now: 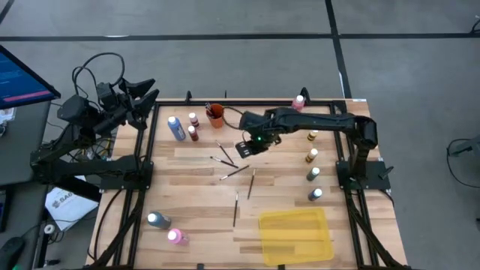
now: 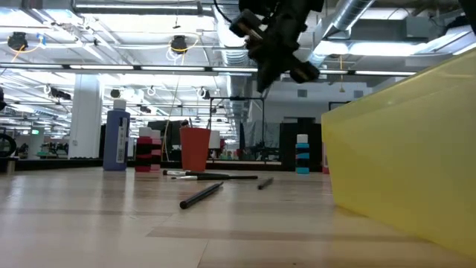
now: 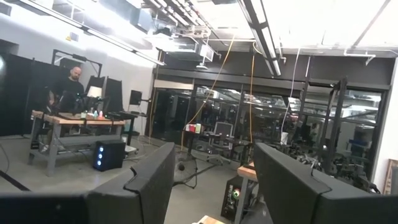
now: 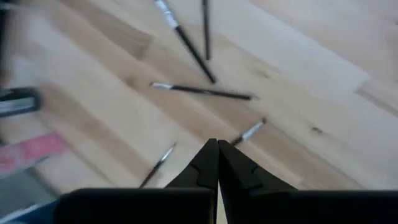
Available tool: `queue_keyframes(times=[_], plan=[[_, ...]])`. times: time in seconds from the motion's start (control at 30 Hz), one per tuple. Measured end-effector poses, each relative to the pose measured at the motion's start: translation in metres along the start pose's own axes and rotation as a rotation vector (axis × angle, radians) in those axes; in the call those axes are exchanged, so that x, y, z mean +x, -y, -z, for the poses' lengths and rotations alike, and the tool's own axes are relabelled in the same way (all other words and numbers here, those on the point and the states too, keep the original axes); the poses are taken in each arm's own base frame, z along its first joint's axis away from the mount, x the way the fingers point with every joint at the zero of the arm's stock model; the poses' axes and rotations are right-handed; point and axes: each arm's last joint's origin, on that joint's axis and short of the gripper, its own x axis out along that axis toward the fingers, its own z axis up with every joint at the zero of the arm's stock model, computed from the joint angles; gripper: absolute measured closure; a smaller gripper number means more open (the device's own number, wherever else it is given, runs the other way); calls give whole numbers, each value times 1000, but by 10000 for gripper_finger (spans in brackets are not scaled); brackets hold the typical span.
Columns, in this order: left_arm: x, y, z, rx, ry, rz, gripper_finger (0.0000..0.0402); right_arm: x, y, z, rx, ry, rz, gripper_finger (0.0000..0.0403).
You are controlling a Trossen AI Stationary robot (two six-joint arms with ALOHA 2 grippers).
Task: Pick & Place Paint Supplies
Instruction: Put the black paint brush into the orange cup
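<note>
Table: a light wooden plank table (image 1: 195, 180) edged by a black metal frame, seen from above.
Right arm: it reaches from the table's right side across the far middle, and its gripper (image 1: 247, 148) hangs above the boards near the scattered brushes, touching nothing.
Right fingers: clenched tight together with nothing between them; the right wrist view shows the two dark tips (image 4: 214, 163) pressed into one point above the wood.
Left arm: folded up off the table's far left corner, its gripper (image 1: 142, 94) raised and facing out into the room.
Left fingers: released, standing well apart with nothing between them (image 3: 149, 180).
Paintbrushes: several thin dark paintbrushes (image 1: 234, 172) lie loose on the middle boards, some close together, with one more (image 1: 235, 208) lying apart, nearer the tray.
Bottles, far left: a blue white-capped paint bottle (image 1: 176, 127) stands beside two small dark red ones (image 1: 193, 133).
Bottles, right edge: a pink bottle (image 1: 299, 101) stands at the far corner, and four more bottles (image 1: 313, 173) stand in a row down the right side.
Bottles, near left: a bluish bottle (image 1: 157, 220) and a pink one (image 1: 176, 236) sit close together.
Cup: a small orange cup (image 1: 216, 114) stands upright at the far edge, with something thin and dark rising from it.
Tray: a flat yellow rectangular tray (image 1: 295, 235) sits at the near right, holding nothing.
Room: a person stands at a distant workbench in the left wrist view.
</note>
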Motion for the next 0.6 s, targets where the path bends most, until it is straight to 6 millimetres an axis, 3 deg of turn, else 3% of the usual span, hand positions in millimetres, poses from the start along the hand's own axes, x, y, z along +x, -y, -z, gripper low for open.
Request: queue_keyframes(times=[0.13, 0.37, 0.6], plan=[[0, 0, 0, 0, 0, 0, 190, 17, 5, 9, 25, -56, 142, 380], [0, 0, 0, 1, -2, 1, 190, 63, 18, 27, 136, -242, 425, 287], [1, 0, 2, 4, -15, 0, 190, 105, 23, 28, 213, -332, 474, 221]])
